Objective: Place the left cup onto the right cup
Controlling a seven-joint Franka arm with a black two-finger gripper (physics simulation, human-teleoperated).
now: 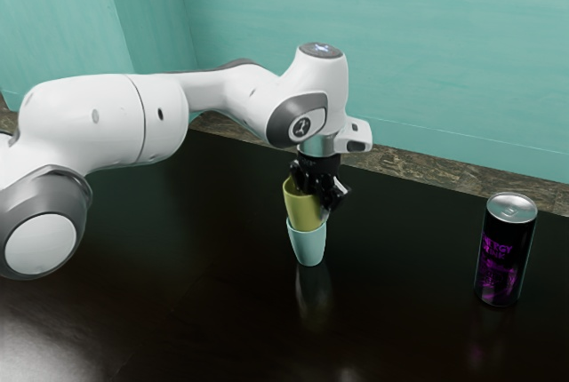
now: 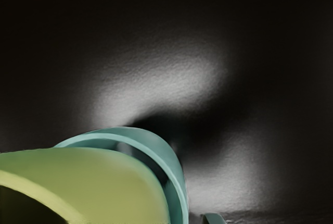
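Green cup (image 2: 88, 182) leans in teal cup (image 1: 308, 245), seemingly gripped by downturned hand (image 1: 321, 190).

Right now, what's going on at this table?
The end effector grips the rim of a yellow-green cup, which sits tilted in the mouth of a teal cup standing on the dark table. The cup is not yet released. A purple energy drink can stands apart, toward the exterior view's right.

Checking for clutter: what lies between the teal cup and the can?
Bare table only, between teal cup and purple can, in the exterior view.
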